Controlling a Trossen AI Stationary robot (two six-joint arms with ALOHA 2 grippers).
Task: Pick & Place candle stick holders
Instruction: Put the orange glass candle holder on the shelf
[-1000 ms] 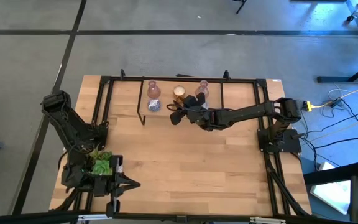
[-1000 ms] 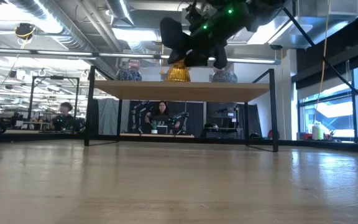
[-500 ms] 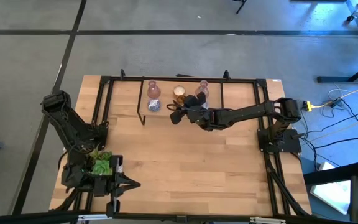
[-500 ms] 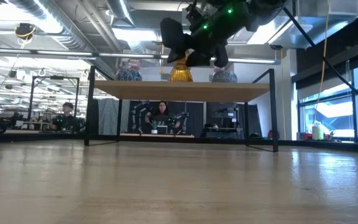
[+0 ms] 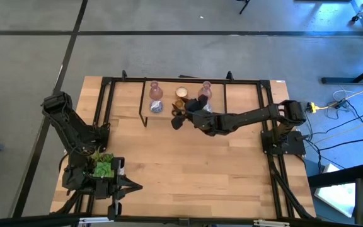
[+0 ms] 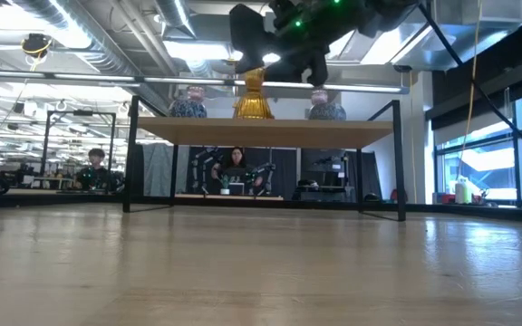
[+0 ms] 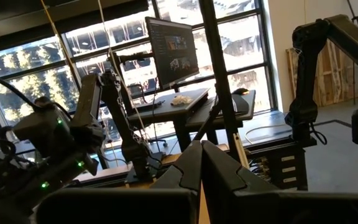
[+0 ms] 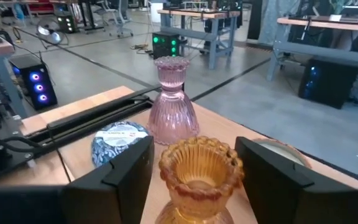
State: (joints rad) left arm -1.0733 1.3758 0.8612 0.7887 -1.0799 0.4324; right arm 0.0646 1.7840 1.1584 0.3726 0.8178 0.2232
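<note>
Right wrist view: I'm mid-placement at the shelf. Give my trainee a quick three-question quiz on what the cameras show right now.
1. True or false: the amber holder stands between the jaws of the right gripper.
2. Seen from the right wrist, the vase-shaped holder just beyond the amber one is: A) pink, B) green, C) black.
3. Fill in: the left gripper, waiting at the table's near edge, has its jaws ____.

Key: 1 true; 2 A; 3 shut.
</note>
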